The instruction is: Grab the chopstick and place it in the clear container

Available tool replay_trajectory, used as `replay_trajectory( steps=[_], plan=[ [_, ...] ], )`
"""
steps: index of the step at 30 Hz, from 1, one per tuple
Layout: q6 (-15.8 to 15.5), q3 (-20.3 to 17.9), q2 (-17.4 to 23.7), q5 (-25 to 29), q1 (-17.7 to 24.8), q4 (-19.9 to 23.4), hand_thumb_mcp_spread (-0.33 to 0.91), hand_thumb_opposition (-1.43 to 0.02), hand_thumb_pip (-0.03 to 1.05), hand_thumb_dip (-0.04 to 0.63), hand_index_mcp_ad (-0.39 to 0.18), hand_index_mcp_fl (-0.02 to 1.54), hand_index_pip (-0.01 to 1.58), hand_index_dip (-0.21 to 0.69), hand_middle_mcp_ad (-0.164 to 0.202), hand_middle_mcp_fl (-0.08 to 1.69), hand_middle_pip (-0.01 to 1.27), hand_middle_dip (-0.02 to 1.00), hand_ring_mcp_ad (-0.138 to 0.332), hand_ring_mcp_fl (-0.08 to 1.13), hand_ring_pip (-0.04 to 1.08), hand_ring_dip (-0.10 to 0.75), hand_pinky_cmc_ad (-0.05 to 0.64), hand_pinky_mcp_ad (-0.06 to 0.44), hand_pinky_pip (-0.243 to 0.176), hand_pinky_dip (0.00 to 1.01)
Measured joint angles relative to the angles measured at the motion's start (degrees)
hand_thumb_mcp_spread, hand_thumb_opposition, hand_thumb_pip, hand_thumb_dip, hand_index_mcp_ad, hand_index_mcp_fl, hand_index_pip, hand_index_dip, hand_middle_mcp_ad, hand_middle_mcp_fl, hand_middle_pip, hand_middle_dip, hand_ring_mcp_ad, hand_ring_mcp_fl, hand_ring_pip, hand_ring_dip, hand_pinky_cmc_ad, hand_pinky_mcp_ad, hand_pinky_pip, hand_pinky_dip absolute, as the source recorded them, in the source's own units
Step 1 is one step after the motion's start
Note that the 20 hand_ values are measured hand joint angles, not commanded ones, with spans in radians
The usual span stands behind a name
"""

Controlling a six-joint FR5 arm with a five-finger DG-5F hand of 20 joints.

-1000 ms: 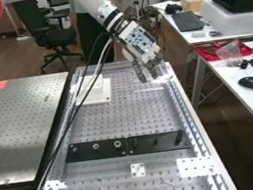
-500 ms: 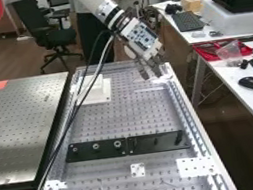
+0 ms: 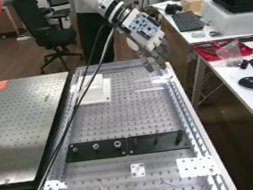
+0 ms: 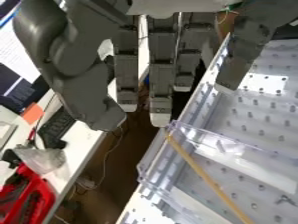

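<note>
The hand (image 3: 153,54) is above the bench's far right corner in the high view. In the wrist view the hand (image 4: 161,70) has its fingers hanging long and nearly straight, with nothing between them and the thumb. Below the fingertips is the clear container (image 4: 234,146), a see-through box with glinting edges. The light wooden chopstick (image 4: 207,179) lies slanted at the container, one end by its corner near the fingertips. I cannot tell whether that end rests on the rim or inside, and the chopstick's other end is cut off. Hand and chopstick look apart.
A white block on a base (image 3: 97,93) stands at the perforated bench's far left, with black cables hanging alongside. Black plates (image 3: 125,146) cross the bench nearer the camera. A white side table (image 3: 237,76) holds a red tray (image 3: 206,52) and a mouse (image 3: 252,83).
Over the last second the hand has moved up and a little to the right in the high view, away from the bench surface. The bench items have stayed where they were.
</note>
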Motion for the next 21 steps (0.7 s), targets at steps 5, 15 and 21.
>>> replay_trajectory(
  steps=[5, 15, 21],
  plan=[
    [-1.3, 0.5, 0.3, 0.5, 0.1, 0.7, 0.39, -0.82, 0.80, 0.349, -0.072, 0.30, 0.67, 0.077, 0.077, 0.46, 0.57, 0.50, 0.051, 0.19, 0.18, 0.372, 0.478, 0.342, -0.140, 0.75],
    [-2.0, -2.5, 3.1, 1.6, 0.0, 4.6, 0.39, -0.82, 0.80, 0.349, -0.072, 0.29, 0.64, 0.098, 0.075, 0.43, 0.54, 0.50, 0.058, 0.18, 0.18, 0.372, 0.478, 0.342, -0.140, 0.75],
    [-2.3, -8.3, 6.8, 2.4, -0.5, 8.4, 0.38, -0.81, 0.79, 0.346, -0.072, 0.27, 0.59, 0.108, 0.077, 0.42, 0.51, 0.50, 0.052, 0.16, 0.18, 0.377, 0.478, 0.342, -0.140, 0.75]
  ],
)
